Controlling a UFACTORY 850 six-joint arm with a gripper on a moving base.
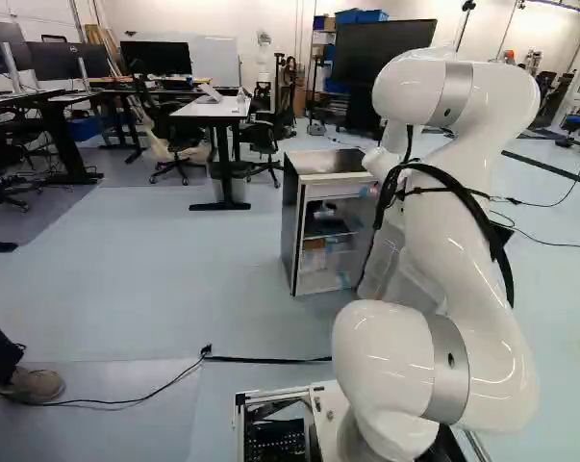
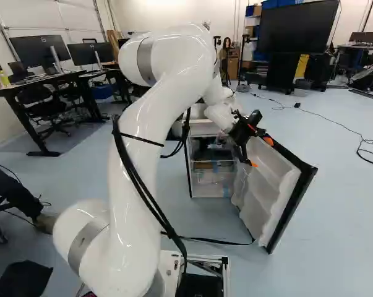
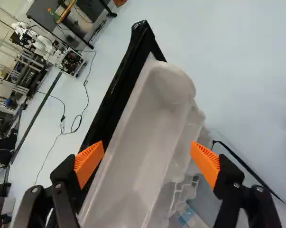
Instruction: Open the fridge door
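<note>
In the right base view my gripper (image 2: 247,137) is at the upper inner side of the fridge door (image 2: 268,185), which stands swung wide from the small fridge (image 2: 212,179). The wrist view has the gripper (image 3: 147,160) open, one orange-padded finger over the door's black edge (image 3: 115,97), the other beyond the inner side of the white door shelf (image 3: 143,142). Whether either pad touches the door I cannot tell. The left base view shows the fridge cabinet (image 1: 291,226) with its shelves exposed; the arm hides much of the door.
A white table (image 1: 213,108) and office chairs stand behind the fridge. A person's shoe (image 1: 35,385) is at the left of the left base view. Cables (image 2: 334,124) lie on the floor beyond the door. Another robot (image 3: 41,42) stands far off in the wrist view.
</note>
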